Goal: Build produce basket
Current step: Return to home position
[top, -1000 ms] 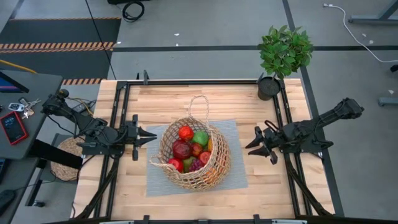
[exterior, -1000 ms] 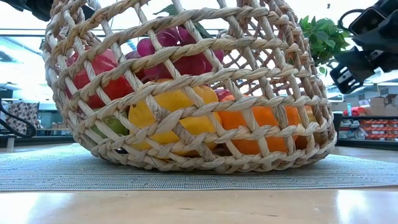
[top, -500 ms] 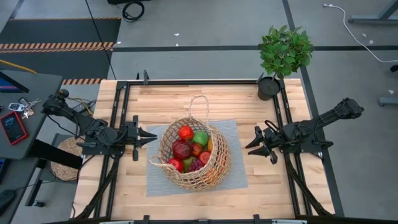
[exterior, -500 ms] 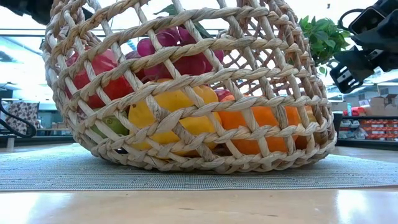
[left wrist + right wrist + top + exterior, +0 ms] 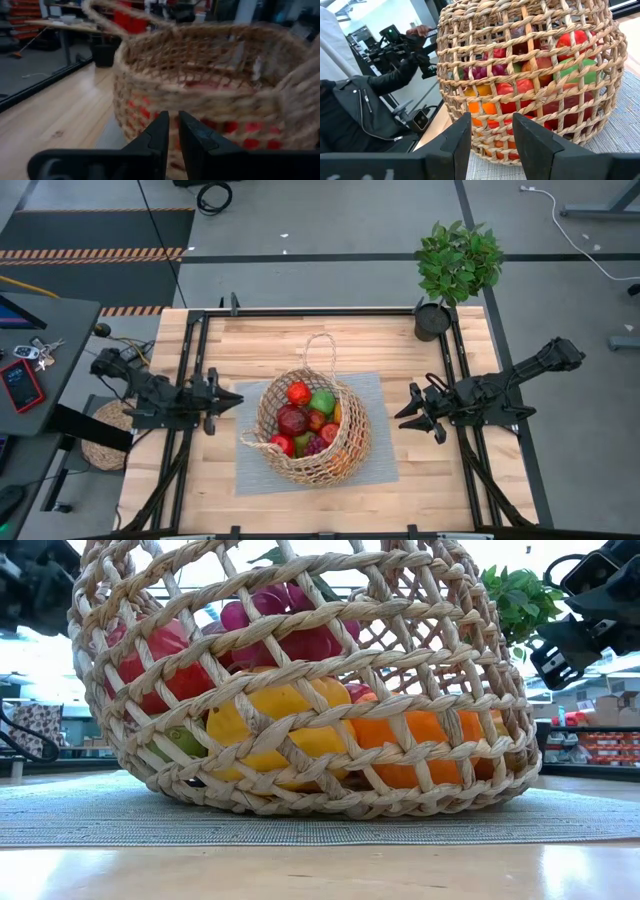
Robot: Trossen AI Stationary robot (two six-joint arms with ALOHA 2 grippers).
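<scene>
Basket [image 5: 312,442] sits mid-tabletop [image 5: 260,345] on a grey mat [image 5: 378,465], one loop handle lying toward the far edge. Produce [image 5: 306,420] is piled inside: red, green, yellow and orange pieces plus purple grapes. Left gripper [image 5: 238,400] hangs at the mat's left edge, jaws all but pressed together, holding nothing. Right gripper [image 5: 405,406] hangs at the mat's right edge, jaws spread, empty. Both point at the basket. Potted plant [image 5: 456,265] stands at the far right corner.

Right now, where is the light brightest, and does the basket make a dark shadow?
Low view: bright light from the room behind shines through gaps in the basket. High view: even light, no dark shadow on the grey mat. Right wrist view: a bright glow in the room beyond the basket.
</scene>
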